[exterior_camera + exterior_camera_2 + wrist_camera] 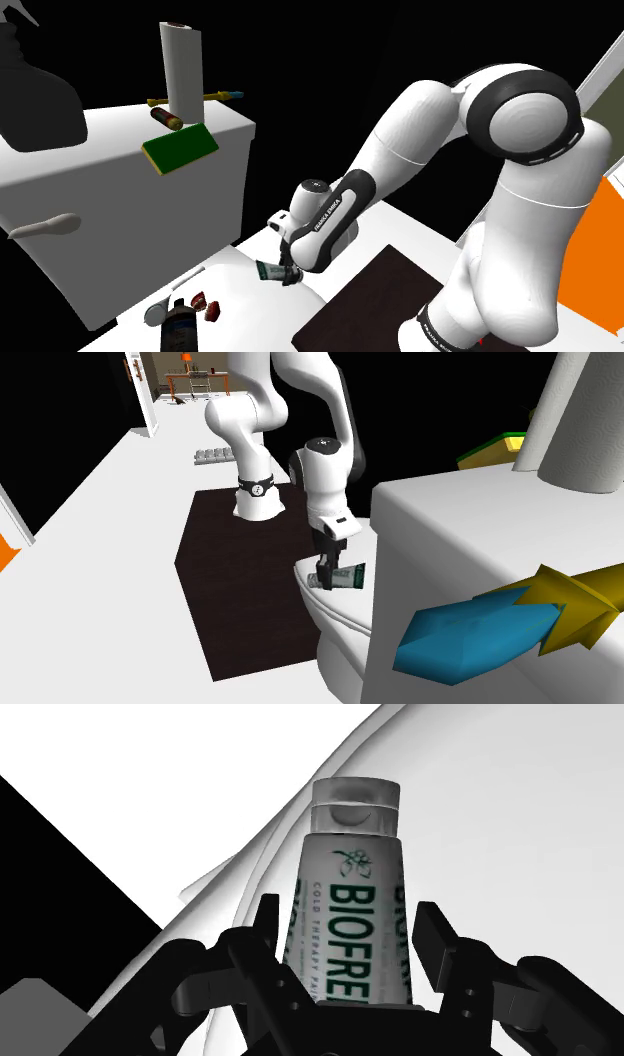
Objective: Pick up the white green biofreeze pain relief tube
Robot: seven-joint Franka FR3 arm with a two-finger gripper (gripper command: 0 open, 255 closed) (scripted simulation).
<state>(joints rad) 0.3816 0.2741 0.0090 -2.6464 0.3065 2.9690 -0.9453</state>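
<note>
Between the tips of the gripper [350, 919] sits the white-and-green Biofreeze tube [355, 884]. One black finger lies against each flank and no gap shows on either side, so the pincer reads as pinching the tube around its middle. The clear cap points away from the hand. In the shoulder view the gripper [287, 272] comes down steeply from the arm, and the tube [268, 270] lies crosswise at its tips, low over the white toilet lid [250, 300]. I cannot tell whether it rests on the lid or is just off it.

The grasp looks made, with the lift yet to come. The next move calls for a straight rise, keeping the squeeze firm so the smooth tube does not slip. The rise must also stay clear of the front of the toilet tank [120, 220] just beside, which carries a green sponge [180, 150].
</note>
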